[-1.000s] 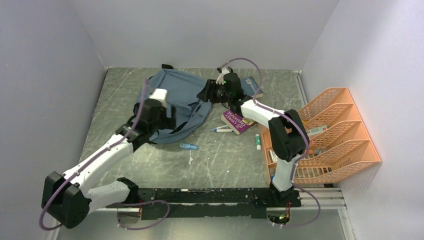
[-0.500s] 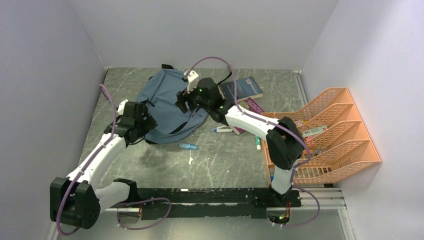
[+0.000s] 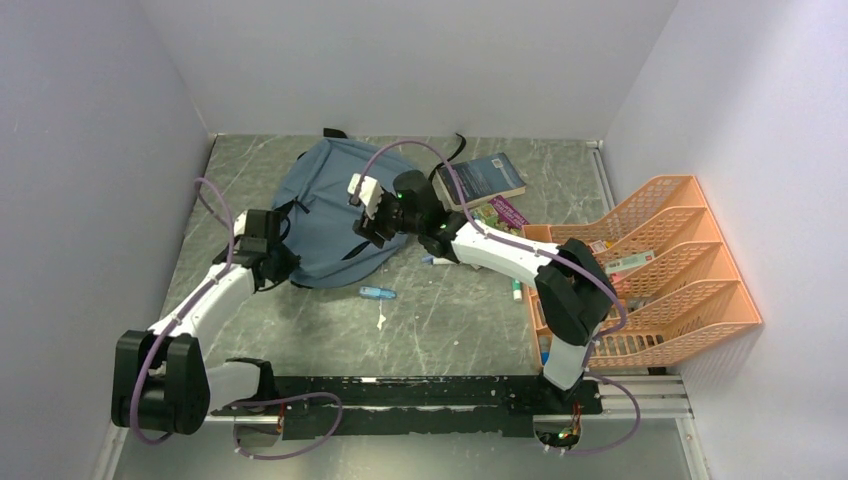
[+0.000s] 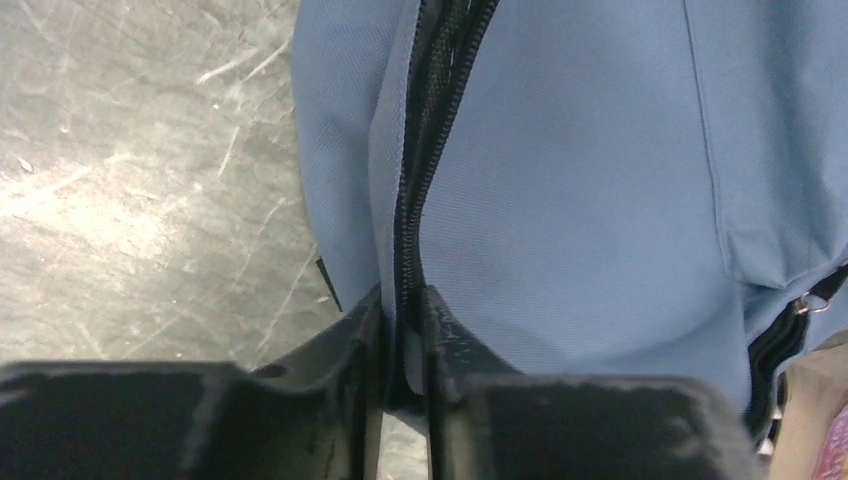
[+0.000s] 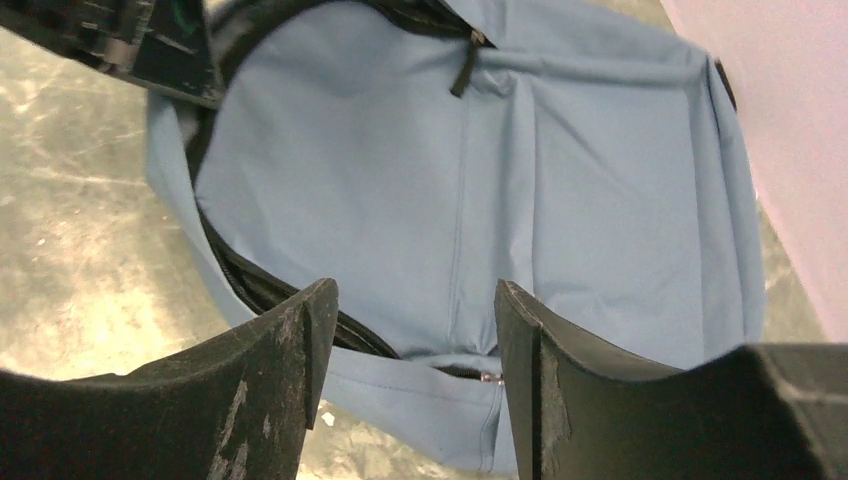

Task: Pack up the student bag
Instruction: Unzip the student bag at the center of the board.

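I count one bag (image 3: 325,205), two books (image 3: 482,178); my left gripper (image 4: 405,330) pinches the bag's zipper, right gripper (image 5: 415,330) wide

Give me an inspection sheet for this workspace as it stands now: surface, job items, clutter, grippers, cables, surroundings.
Surface: grey scuffed table, with a white scrap near the middle.
Job's things: student bag lying flat at the far left; its main zipper looks partly open.
Clutter: blue book, purple book, small blue item and white tube on the table; orange tray rack at the right, holding small items.
Grippers: left gripper shut on the bag's zipper seam; right gripper open above the bag, holding nothing.
Cables: purple cables loop along both arms, one arching over the bag.
Surroundings: plain pale walls on three sides.
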Controlling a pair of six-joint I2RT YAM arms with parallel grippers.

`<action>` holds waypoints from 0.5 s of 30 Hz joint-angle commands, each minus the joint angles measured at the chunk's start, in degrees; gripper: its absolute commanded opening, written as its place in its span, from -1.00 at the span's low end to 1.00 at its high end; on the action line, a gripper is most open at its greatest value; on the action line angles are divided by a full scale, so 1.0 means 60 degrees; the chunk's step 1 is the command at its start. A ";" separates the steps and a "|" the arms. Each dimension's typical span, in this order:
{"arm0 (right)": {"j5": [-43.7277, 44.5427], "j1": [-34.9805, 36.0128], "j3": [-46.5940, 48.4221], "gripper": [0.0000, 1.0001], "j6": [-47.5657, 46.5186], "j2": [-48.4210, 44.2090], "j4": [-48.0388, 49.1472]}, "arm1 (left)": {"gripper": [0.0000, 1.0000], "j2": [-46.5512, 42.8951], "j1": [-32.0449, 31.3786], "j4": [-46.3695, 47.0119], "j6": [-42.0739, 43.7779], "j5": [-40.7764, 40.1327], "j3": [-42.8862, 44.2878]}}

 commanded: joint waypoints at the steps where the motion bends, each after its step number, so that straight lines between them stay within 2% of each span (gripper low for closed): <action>1: -0.1842 0.0008 0.0536 0.27 -0.1716 -0.0045 -0.1818 | -0.85 -0.0264 0.0142 0.1331 0.0250 0.0204 -0.0513; 8: -0.3318 0.0060 0.1614 0.36 -0.2473 0.0537 -0.3651 | -0.90 -0.0545 0.0146 0.3503 0.1525 0.1829 -0.1041; 11: -0.3313 0.0076 0.1976 0.33 -0.2690 0.0853 -0.4166 | -0.90 -0.0622 0.0146 0.3656 0.1877 0.1900 -0.0889; 15: -0.3257 0.0084 0.2051 0.30 -0.2753 0.1083 -0.4084 | -0.90 -0.0626 0.0146 0.3680 0.2066 0.1917 -0.0764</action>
